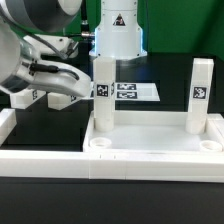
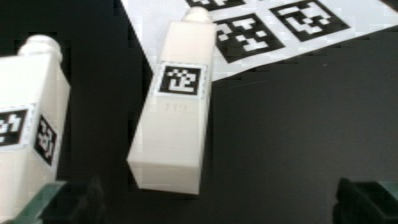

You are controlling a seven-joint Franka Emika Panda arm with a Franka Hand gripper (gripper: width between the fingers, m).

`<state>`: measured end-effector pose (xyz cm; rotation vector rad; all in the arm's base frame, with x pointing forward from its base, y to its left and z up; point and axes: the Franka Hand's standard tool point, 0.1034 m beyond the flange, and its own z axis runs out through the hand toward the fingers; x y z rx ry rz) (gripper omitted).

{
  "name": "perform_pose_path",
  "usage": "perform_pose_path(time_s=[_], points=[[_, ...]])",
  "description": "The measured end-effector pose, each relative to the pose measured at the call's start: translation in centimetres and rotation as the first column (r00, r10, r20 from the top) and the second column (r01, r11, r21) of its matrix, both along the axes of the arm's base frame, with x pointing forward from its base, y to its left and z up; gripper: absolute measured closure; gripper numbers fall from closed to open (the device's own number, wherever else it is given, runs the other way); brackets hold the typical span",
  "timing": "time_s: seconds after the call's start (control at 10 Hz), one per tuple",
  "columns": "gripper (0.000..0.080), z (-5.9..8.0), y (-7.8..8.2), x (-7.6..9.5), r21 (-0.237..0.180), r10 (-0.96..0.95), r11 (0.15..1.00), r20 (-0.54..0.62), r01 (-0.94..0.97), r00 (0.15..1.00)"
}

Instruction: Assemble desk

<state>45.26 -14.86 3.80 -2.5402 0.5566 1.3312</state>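
The desk top [image 1: 150, 150], a white tray with a raised rim, lies at the front of the exterior view. Two white tagged legs stand upright in its far sockets, one [image 1: 103, 95] at the exterior view's left and one [image 1: 200, 95] at its right. In the wrist view a loose leg [image 2: 178, 115] lies on the black table. A second loose leg [image 2: 32, 115] lies beside it. These show under the arm in the exterior view [image 1: 66, 98] [image 1: 28, 97]. My gripper [image 2: 217, 205] [image 1: 55, 88] hovers over them, open and empty, its dark fingertips [image 2: 63, 205] wide apart.
The marker board [image 2: 267, 30] [image 1: 132, 91] lies just beyond the loose leg's far end. The robot's white base [image 1: 118, 35] stands at the back. White border rails [image 1: 8, 125] run along the exterior view's left and front [image 1: 45, 160].
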Motion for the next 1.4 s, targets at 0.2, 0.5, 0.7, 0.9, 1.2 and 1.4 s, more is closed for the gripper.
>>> perform_pose_path(time_s=[0.2, 0.5, 0.7, 0.9, 1.2, 1.4], points=[[0.0151, -0.5, 0.0, -0.6, -0.001, -0.003, 1.0, -0.007, 0.003, 1.0], [0.0151, -1.2, 0.0, -1.9, -0.004, -0.018, 1.0, -0.031, 0.018, 0.999], [0.0151, -1.2, 0.0, -1.8, -0.005, -0.018, 1.0, -0.029, 0.017, 0.999], [0.0151, -1.7, -0.1, -2.1, -0.006, -0.016, 1.0, -0.02, 0.016, 1.0], [0.0151, -2.6, 0.4, -2.8, -0.02, -0.009, 1.0, -0.015, 0.009, 1.0], [0.0151, -2.7, 0.5, -2.9, -0.02, -0.009, 1.0, -0.017, 0.009, 1.0]])
